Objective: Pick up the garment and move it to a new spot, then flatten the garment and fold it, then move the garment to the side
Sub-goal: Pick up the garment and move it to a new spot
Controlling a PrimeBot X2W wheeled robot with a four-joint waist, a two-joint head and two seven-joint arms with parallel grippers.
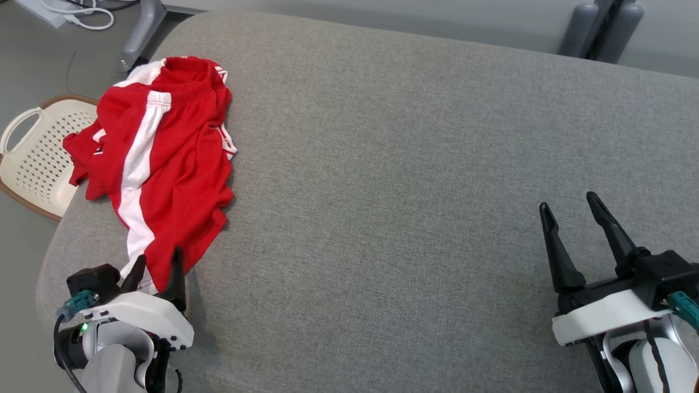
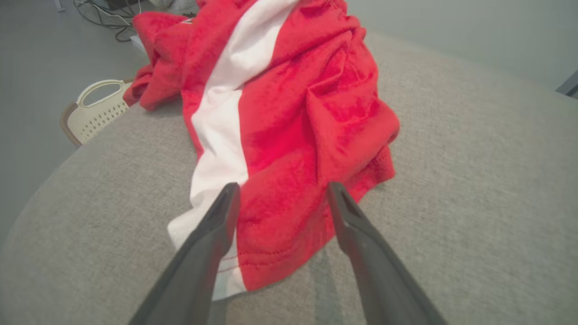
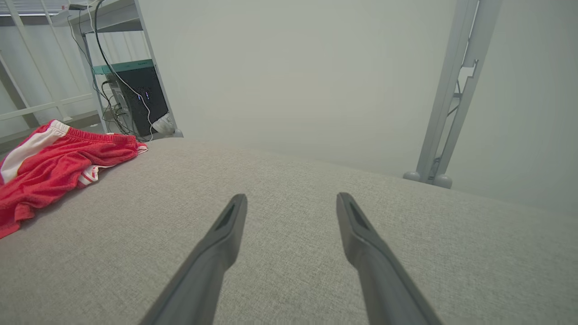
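Note:
A crumpled red garment [image 1: 175, 158] with a broad white stripe lies at the far left of the grey padded surface [image 1: 409, 191], one part hanging over the left edge. My left gripper [image 1: 158, 261] stands open at the garment's near hem. In the left wrist view the garment [image 2: 293, 117] fills the middle and the hem lies between my left gripper's [image 2: 281, 189] two spread fingers. My right gripper [image 1: 570, 206] is open over bare fabric at the lower right, far from the garment. The right wrist view shows the garment [image 3: 54, 162] at the left and my right gripper [image 3: 291, 198] holding nothing.
A cream perforated basket [image 1: 38, 158] sits on the floor past the left edge, also visible as a basket [image 2: 97, 110] in the left wrist view. Grey metal frame legs [image 1: 600, 27] stand behind the surface. A rack with cables and a dark box [image 3: 135, 97] stands far left.

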